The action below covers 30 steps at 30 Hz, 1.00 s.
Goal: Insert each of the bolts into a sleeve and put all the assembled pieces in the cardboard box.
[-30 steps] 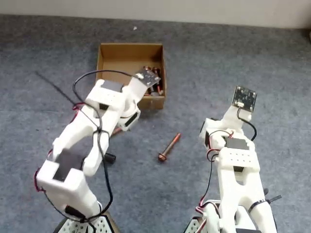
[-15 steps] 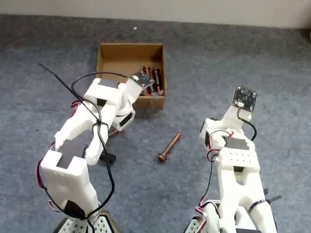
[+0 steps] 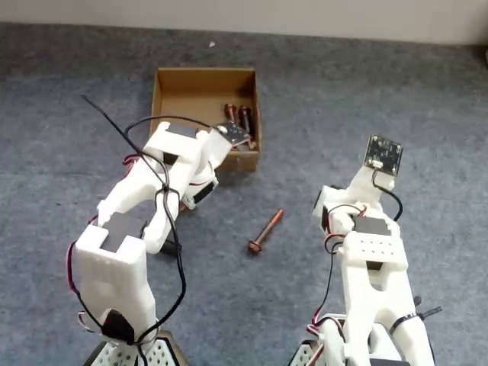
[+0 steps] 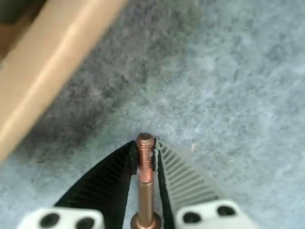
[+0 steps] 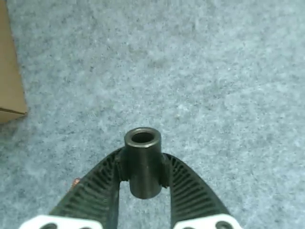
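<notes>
While pieces (image 3: pixel 240 120) are laid in the cardboard box (image 3: pixel 204 72) | held bolt (image 4: pixel 145 174) clamped by left gripper (image 4: pixel 145 147) nearby | sleeve (image 5: pixel 142 167) clamped by right gripper (image 5: pixel 143 155) | loose bolt (image 3: pixel 265 231) left on carpet (image 3: pixel 427 91), not joined yet

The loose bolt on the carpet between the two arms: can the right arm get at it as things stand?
Probably not for grasping: the right gripper is shut on a black sleeve, so it has no free grip. The bolt itself lies open on the carpet, with nothing covering it.

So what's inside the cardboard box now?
A few copper pieces lie along the cardboard box's right wall; the left arm covers the near corner, hiding any more.
</notes>
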Available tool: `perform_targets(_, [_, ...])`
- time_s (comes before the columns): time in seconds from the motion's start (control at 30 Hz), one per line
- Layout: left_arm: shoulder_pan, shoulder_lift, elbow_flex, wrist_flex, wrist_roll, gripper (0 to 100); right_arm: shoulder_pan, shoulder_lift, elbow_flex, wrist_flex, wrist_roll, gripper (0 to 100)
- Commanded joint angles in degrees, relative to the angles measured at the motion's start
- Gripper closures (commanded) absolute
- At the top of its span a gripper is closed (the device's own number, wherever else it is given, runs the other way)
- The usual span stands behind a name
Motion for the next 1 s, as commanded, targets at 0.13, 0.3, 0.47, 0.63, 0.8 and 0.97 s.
perform_targets(0.13, [0.22, -19.03, 1.19, 2.37, 17.49, 99, 0.40, -1.71, -0.40, -1.19, -0.26, 99.5])
perform_targets(0.3, [0.40, -28.88, 4.00, 2.46, 32.44, 99, 0.40, -1.71, -0.40, -1.19, -0.26, 99.5])
perform_targets(0.47, [0.22, -33.89, 8.13, 2.11, 41.93, 99, 0.40, -1.71, -0.40, -1.19, -0.26, 99.5])
perform_targets(0.63, [-0.04, -38.46, 11.82, 2.02, 47.38, 99, 0.40, -1.71, -0.40, -1.19, -0.26, 99.5])
perform_targets(0.8, [-0.57, -42.68, 18.95, -0.62, 72.26, 99, 0.40, -1.71, -0.40, -1.19, -0.26, 99.5])
perform_targets(0.97, [-3.21, -46.37, 26.86, -5.01, 84.48, 99, 0.40, -1.71, -0.40, -1.19, -0.26, 99.5])
